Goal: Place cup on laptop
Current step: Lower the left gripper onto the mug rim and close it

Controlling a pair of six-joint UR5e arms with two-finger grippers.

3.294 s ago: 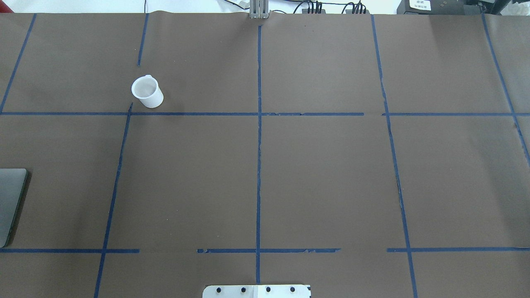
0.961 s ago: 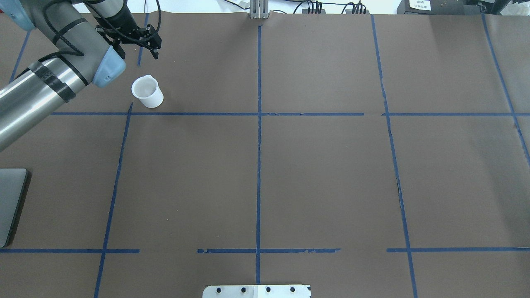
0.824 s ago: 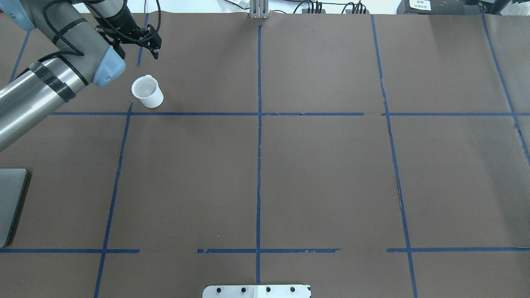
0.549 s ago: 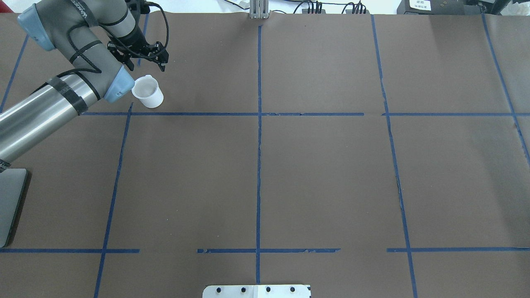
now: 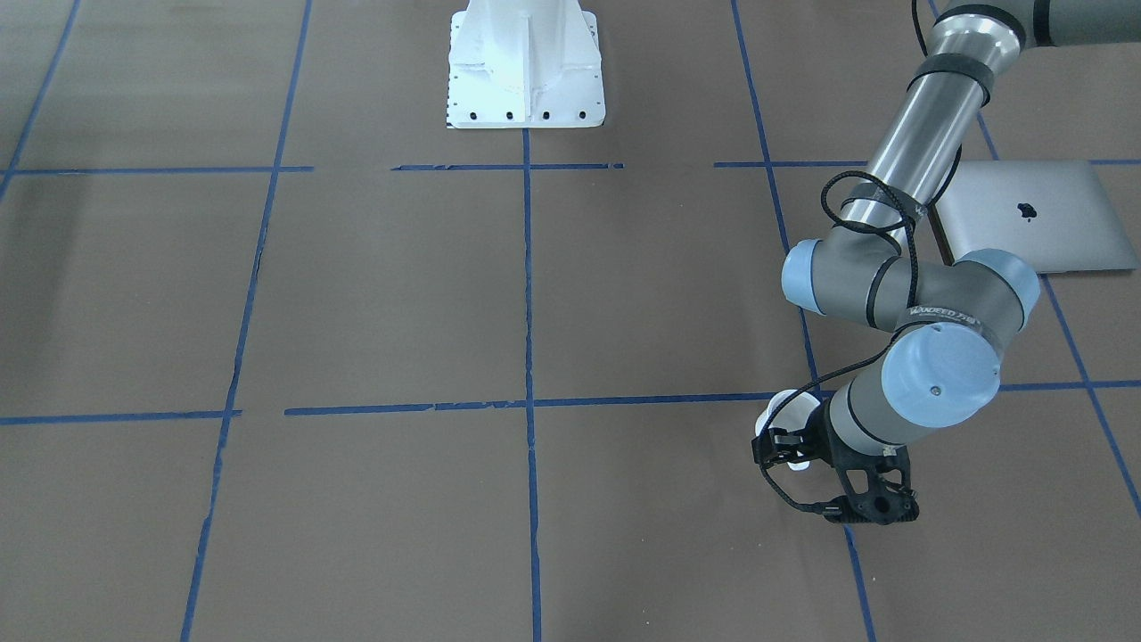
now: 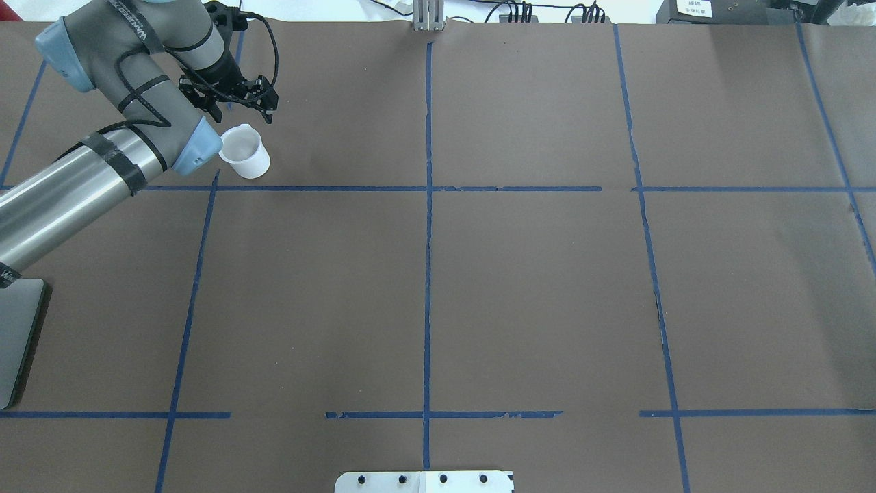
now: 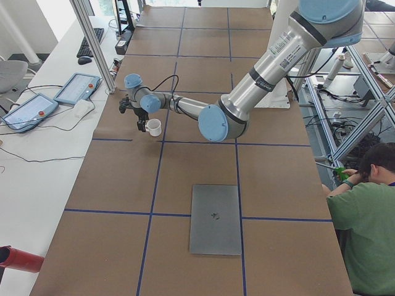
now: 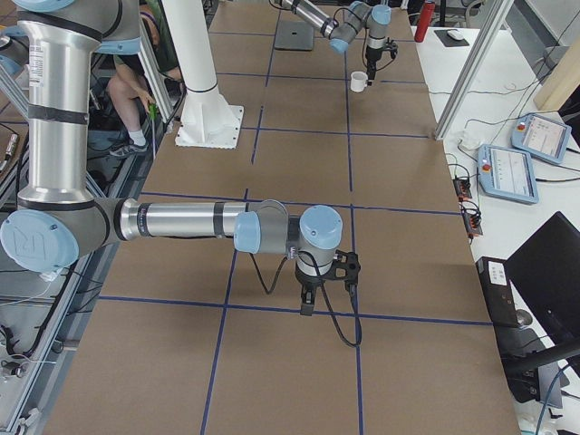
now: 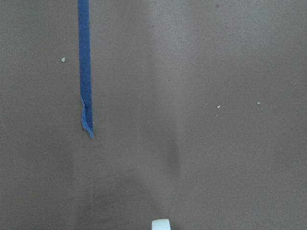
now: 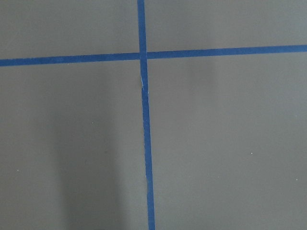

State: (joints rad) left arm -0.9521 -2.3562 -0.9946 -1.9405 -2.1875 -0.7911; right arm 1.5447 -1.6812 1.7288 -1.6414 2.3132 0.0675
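Note:
The small white cup (image 6: 244,152) stands upright on the brown table cover at the far left, its loop handle pointing away from the robot. It also shows in the front view (image 5: 786,412), half hidden behind the gripper, and in the left side view (image 7: 153,127). My left gripper (image 6: 241,111) is open and hovers just beyond the cup's handle side, apart from it (image 5: 829,486). The left wrist view shows only a white bit of the cup (image 9: 160,224) at its bottom edge. The silver-grey laptop (image 5: 1034,218) lies shut at the table's left end (image 6: 17,335). My right gripper (image 8: 328,288) hangs above the table far from both; it is open.
Blue tape lines grid the brown cover. The white robot base (image 5: 526,67) stands at the near edge of the table. A metal post (image 6: 428,17) stands at the far edge. A seated person (image 7: 370,216) is beside the table, and control tablets (image 7: 55,95) lie on a side desk.
My left arm came in from the left and moved its open gripper down towards the cup's far side. The cup and the laptop have not moved.

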